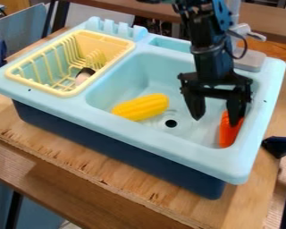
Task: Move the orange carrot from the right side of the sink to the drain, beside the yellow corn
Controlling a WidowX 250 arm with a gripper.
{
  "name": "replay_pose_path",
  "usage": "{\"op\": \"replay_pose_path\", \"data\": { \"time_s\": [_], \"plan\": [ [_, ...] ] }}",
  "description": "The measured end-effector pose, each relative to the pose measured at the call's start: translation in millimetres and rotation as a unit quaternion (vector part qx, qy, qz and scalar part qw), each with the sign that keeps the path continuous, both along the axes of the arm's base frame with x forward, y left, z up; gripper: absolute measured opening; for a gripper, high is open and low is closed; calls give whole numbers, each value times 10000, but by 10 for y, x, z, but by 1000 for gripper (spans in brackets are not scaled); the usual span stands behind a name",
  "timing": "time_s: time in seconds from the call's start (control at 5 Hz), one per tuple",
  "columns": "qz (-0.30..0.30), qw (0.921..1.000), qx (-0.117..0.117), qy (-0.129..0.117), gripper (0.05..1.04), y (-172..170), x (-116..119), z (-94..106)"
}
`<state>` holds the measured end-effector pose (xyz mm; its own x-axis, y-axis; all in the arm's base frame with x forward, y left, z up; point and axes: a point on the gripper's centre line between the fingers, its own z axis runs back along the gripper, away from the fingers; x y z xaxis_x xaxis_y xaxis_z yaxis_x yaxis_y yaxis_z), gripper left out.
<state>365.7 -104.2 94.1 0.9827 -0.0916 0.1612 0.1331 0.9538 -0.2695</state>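
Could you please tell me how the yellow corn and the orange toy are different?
The yellow corn looks plumper; the orange toy looks slimmer. The corn is fully visible, while the orange toy's upper end is hidden behind the tool. Both are in the same sink basin.

Gripper [216,120], right of centre: fingers [235,111] apart, one overlapping the orange carrot [229,135] in the basin [160,69]. Corn cob [141,107]: centre. Dish rack [108,41]: upper left.
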Motion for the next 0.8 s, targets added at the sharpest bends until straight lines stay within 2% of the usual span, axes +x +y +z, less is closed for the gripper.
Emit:
{"op": "replay_pose_path", "data": {
  "time_s": [0.4, 0.6, 0.8],
  "plan": [
    [64, 9999, -39, 84, 1000, -57, -27, -147],
    [83, 9999, -72, 79, 969, -79, -11, -166],
    [86, 9999, -62, 56, 690, -88, 56, -192]
  ]
}}
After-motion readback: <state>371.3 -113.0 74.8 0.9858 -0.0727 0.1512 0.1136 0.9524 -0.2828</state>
